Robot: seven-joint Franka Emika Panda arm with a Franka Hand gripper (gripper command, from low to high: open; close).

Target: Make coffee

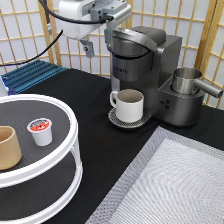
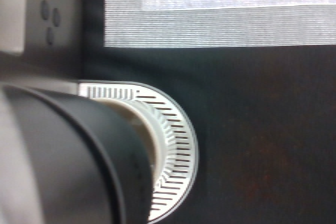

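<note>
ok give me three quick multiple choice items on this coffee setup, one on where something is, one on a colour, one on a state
1. Where is the coffee pod?
A. on the top tier of the round white stand
B. inside the coffee machine
C. in the white mug

2. What colour is the pod's lid?
A. blue
B. red-orange
C. green

3. How is the white mug placed?
A. lying on its side
B. upside down on the mat
C. upright on the drip tray of the coffee machine

Answers: 1 A, the pod stands beside the tan cup on the top tier. 2 B, the foil shows red-orange. 3 C, its open mouth faces up under the machine's head, while the gripper hangs above and to the exterior view's left of it.
</note>
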